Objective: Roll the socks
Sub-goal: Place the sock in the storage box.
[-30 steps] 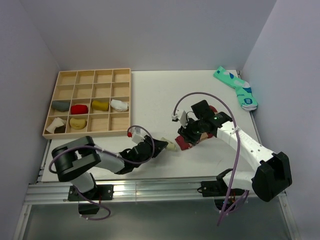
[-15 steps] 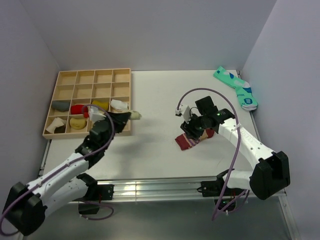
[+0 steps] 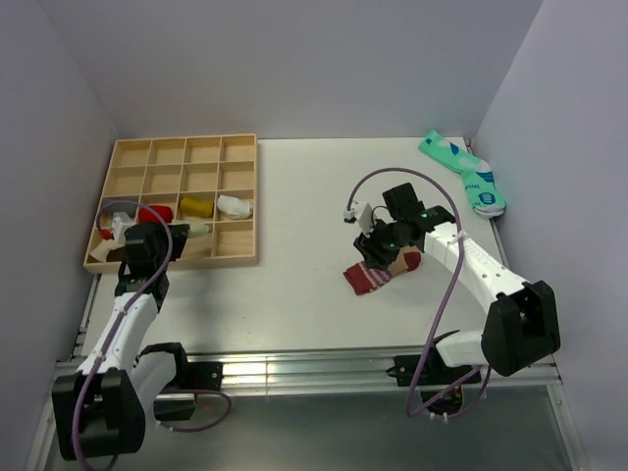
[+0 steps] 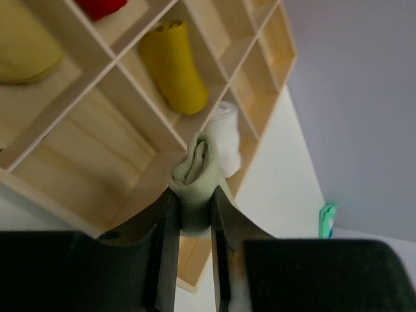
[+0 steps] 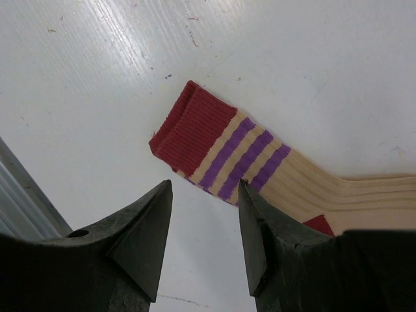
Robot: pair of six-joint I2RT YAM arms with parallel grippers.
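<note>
The pale olive-green sock [image 4: 195, 174] is rolled into a tight bundle, and my left gripper [image 4: 193, 195] is shut on it. In the top view this gripper [image 3: 184, 232] hovers over the lower rows of the wooden tray [image 3: 180, 142], with the olive roll [image 3: 199, 229] sticking out to the right. The tan sock [image 3: 378, 276], with a maroon cuff and purple stripes, lies flat on the white table. My right gripper [image 3: 379, 251] hangs just above it, open. In the right wrist view the striped cuff [image 5: 214, 143] lies just beyond the gripper [image 5: 203, 188], whose jaws hold nothing.
The tray's cells hold rolled socks: grey [image 3: 118, 205], red [image 3: 155, 213], yellow [image 3: 196, 206] and white [image 3: 234, 205]. The yellow roll [image 4: 172, 65] and the white roll [image 4: 226, 133] lie just beyond the olive roll. A teal sock pair [image 3: 466, 175] lies at the back right corner.
My left arm has swung from the table's middle to the left, carrying the olive roll over the tray. The right gripper has shifted slightly back above the striped sock, which lies as before.
</note>
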